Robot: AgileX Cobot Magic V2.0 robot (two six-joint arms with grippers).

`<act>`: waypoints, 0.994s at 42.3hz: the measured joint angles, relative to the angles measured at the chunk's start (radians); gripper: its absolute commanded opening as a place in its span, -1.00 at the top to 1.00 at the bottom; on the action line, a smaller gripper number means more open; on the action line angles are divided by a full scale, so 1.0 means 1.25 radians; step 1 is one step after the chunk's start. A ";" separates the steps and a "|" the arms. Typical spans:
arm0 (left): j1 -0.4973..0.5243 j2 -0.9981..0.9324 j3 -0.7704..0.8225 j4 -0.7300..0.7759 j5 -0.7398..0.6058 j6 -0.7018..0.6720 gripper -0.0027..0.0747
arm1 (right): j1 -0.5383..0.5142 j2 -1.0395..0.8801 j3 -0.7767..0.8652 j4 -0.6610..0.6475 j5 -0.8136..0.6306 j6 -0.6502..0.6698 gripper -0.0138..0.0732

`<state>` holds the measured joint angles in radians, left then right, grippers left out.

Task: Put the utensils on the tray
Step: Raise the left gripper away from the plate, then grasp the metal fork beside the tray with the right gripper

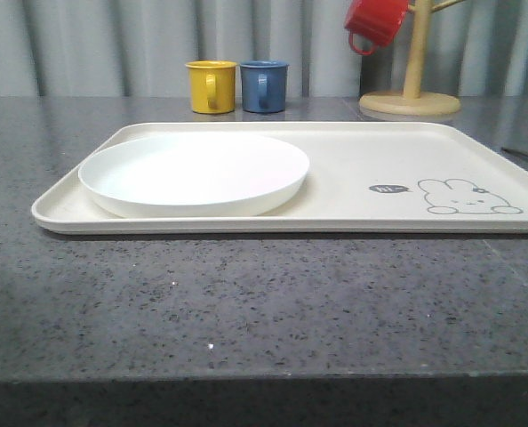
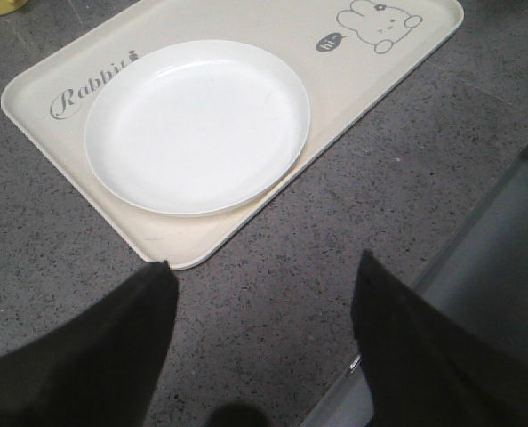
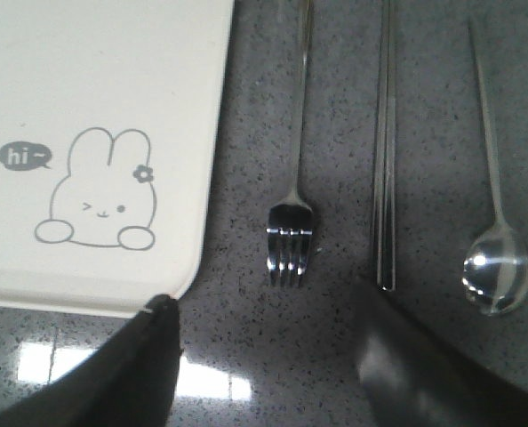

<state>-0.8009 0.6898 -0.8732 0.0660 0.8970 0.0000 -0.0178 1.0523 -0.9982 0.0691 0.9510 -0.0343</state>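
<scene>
The right gripper point(image 3: 268, 356) is hanging over the dark speckled table point(image 3: 335, 107) with its two dark fingers point(image 3: 113, 374) spread apart and nothing between them. Just beyond the gap between the fingers, the fork point(image 3: 292, 222) is lying flat on the table, its tines pointing back toward the gripper and its slim handle running away from it. Beside the fork, toward the other finger, the pair of chopsticks point(image 3: 385, 160) is lying parallel to it, its near tips sitting just ahead of that finger. Farther out on that same side, the spoon point(image 3: 497, 267) is resting with its bowl nearest the gripper and its long handle leading away. None of the three is touching another, and all are lying off the tray point(image 3: 95, 71), whose rounded corner with the rabbit drawing point(image 3: 100, 191) is sitting just ahead of the first finger, beside the fork.

The left gripper point(image 2: 260, 347) is also hovering above the table with its fingers point(image 2: 95, 356) held wide and empty. Just past one fingertip, the tray's near corner is beginning, and on the tray the white plate point(image 2: 197, 124) is sitting at that end, next to the "Rabbit" script point(image 2: 88, 87).

In the front view, beyond the tray's far rim, a yellow mug point(image 1: 212, 86) and a blue mug point(image 1: 264, 85) are standing side by side, and a red mug point(image 1: 377, 21) is hanging on a wooden mug stand point(image 1: 411, 96).
</scene>
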 measured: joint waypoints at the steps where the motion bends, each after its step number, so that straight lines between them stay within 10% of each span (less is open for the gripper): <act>1: 0.000 0.000 0.000 0.000 0.000 0.000 -0.17 | -0.005 0.027 -0.017 0.002 0.010 0.000 -0.37; 42: 0.000 0.000 0.000 0.000 0.000 0.000 -0.17 | 0.007 0.529 -0.297 -0.030 0.073 -0.040 -0.37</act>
<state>-0.8009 0.6898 -0.8732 0.0660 0.8970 0.0000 -0.0084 1.7130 -1.3692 0.0316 1.0428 -0.0838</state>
